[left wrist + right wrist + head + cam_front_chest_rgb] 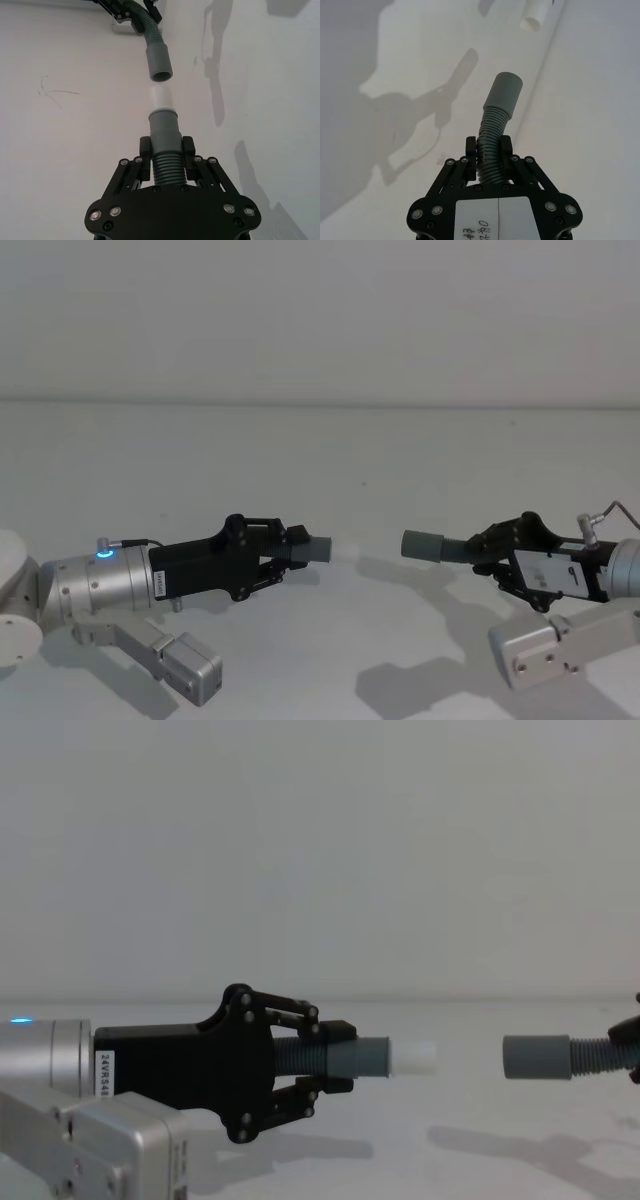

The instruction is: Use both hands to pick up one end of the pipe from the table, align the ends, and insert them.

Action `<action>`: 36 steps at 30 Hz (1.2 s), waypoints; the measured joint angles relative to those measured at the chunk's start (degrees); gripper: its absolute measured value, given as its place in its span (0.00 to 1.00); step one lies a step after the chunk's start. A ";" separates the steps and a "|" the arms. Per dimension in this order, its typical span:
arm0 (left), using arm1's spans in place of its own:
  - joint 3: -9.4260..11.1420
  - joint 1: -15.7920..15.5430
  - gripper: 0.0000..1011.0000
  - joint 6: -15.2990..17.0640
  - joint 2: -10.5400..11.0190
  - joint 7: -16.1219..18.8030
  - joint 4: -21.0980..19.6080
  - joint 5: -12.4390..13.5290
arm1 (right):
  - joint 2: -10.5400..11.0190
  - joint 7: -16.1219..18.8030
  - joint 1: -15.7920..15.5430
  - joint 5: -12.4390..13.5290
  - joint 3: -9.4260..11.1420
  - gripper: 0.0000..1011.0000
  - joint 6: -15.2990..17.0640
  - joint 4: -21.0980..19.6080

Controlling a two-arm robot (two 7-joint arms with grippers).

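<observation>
White spigot tip and grey cuff face each other, held off the table, near but still apart. Your left gripper is clamped on the ribbed neck of the short hose piece. Your right gripper is clamped on the ribbed hose piece behind its cuff. Under the gap you've got bare matte white surface, with arm shadows and faint scuff marks. Behind it all, a plain pale wall.
</observation>
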 joint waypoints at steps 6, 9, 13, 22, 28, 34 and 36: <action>0.00 0.00 0.36 -0.02 0.00 0.04 0.00 0.04 | -0.18 0.50 0.18 0.02 0.22 0.27 -0.31 -0.53; -0.01 0.00 0.36 -0.02 0.00 0.05 0.00 0.06 | -0.56 1.12 0.48 -0.04 0.24 0.27 -0.53 -0.69; -0.01 0.00 0.36 -0.02 0.00 0.06 0.00 0.07 | -1.14 2.02 0.98 -0.16 0.17 0.27 -0.82 -0.80; -0.01 0.01 0.36 -0.02 -0.01 0.05 0.00 0.08 | -2.61 4.65 2.17 -0.41 -0.24 0.27 -1.45 -0.86; -0.01 0.01 0.36 -0.02 0.00 0.06 0.00 0.07 | -3.52 6.07 2.84 -0.48 -0.45 0.27 -1.91 -0.94; -0.01 0.01 0.36 -0.01 -0.01 0.05 0.00 0.07 | -4.19 7.01 3.22 -0.50 -0.47 0.27 -2.26 -1.05; -0.01 0.01 0.36 -0.01 -0.01 0.05 0.00 0.07 | -4.36 7.15 3.26 -0.50 -0.43 0.27 -2.39 -1.14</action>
